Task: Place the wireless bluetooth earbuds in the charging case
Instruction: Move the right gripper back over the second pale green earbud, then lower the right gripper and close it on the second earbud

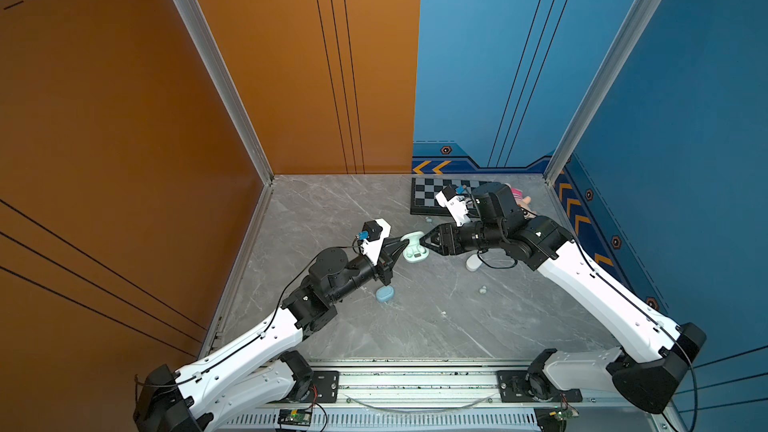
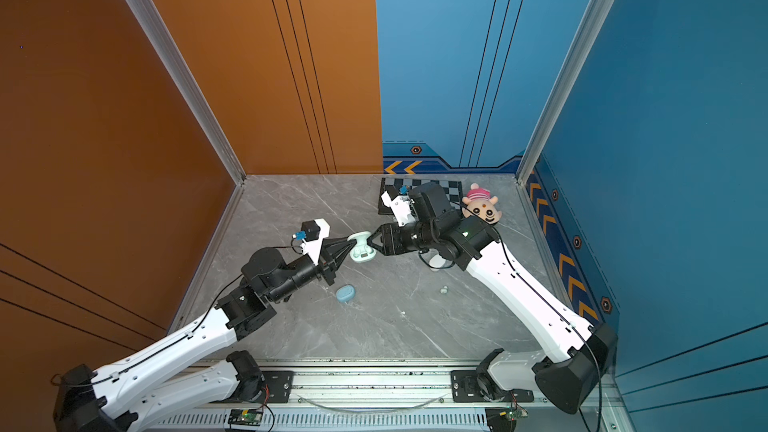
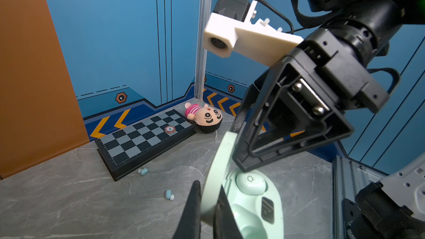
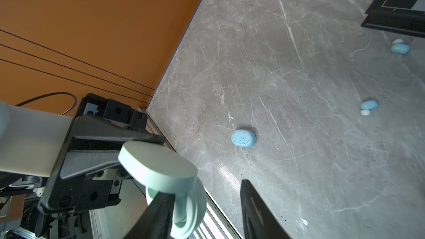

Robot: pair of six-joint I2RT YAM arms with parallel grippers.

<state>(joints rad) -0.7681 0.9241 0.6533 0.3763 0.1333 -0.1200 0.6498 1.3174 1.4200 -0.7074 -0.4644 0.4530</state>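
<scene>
The left hand is pressed together on the raised lid of the mint charging case and holds it open near the middle of the bench. The lid stands roughly upright between its fingers. One mint earbud sits in a socket of the case's lower half.

The right hand comes in from the opposite side. Its fingers are spread with part of the mint case and bare bench showing between them in the right wrist view. One fingertip lies against the case, just above the seated earbud.

Two pale blue earbuds lie loose on the bench. One is just beside the front edge of the chessboard, and both are well apart from the case. Another small pale earbud lies in front of the right arm. A closed blue case rests beside the left arm. A white rounded case is partly hidden under the right arm. A plush doll lies in the far corner against the chessboard.
</scene>
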